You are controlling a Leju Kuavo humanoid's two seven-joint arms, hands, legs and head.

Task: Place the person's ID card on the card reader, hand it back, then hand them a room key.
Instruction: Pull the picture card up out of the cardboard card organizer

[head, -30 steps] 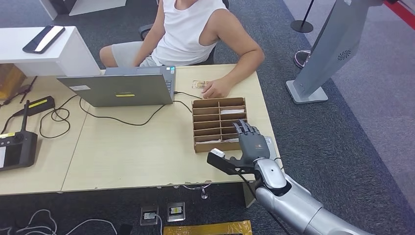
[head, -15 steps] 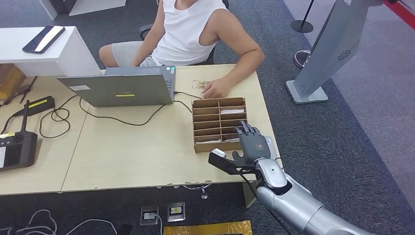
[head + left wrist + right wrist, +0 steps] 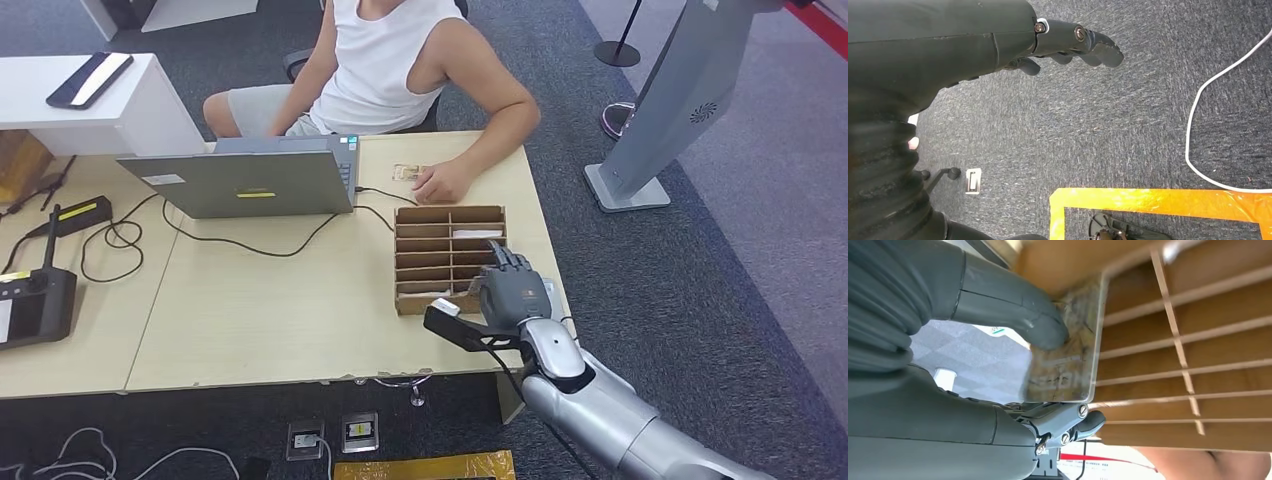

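The left hand (image 3: 1068,45) hangs over grey carpet, fingers loosely curled around nothing. The right hand (image 3: 512,296) sits at the near right corner of the counter (image 3: 270,310), its thumb (image 3: 1013,310) pressing a card (image 3: 1068,347) against its fingers, pinching it over the near end of the cardboard sorter box (image 3: 447,255). Beyond the hand, past the box, the person's hand (image 3: 440,183) rests on the counter just beside another small card (image 3: 408,172). Farther left stands a laptop (image 3: 245,180).
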